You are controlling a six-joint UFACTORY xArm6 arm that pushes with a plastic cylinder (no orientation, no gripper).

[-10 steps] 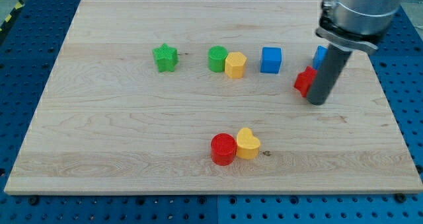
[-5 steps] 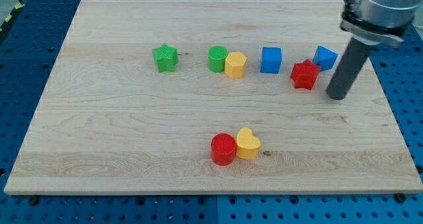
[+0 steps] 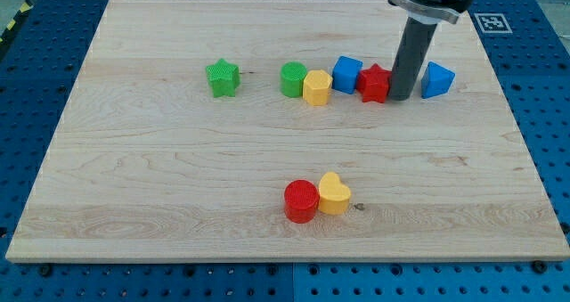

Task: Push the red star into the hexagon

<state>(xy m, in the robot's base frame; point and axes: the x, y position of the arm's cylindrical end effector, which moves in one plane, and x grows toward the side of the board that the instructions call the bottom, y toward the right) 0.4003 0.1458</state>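
Risks first.
- Blue cube sits touching the red star on the star's left and a little toward the view's top, between the star and the yellow hexagon. A straight push toward the view's left would likely drive the cube ahead of the star. The cube could reach the hexagon first, or wedge between the two.
- The hexagon is touching the green cylinder on its left. Any shove passed along the row could slide both away, so the target retreats as I push.
- The star's points give a poor flat face. An off-centre contact may spin it and let it slip past the rod toward the view's bottom.
- Best guess: angle the push slightly down-left so the star passes under the cube.

Position.
- No hand to open or close here, only a bare rod, so nothing is gripped.
- My tip stands on the bench right against the star's right side; contact looks made, though I cannot be sure.
- The star is thus just left of the tip, near the hexagon but apart from it.
- A blue block, shape unclear, lies just right of the rod.
- Red cylinder and yellow heart are well apart, toward the view's bottom, as is the green star at far left.
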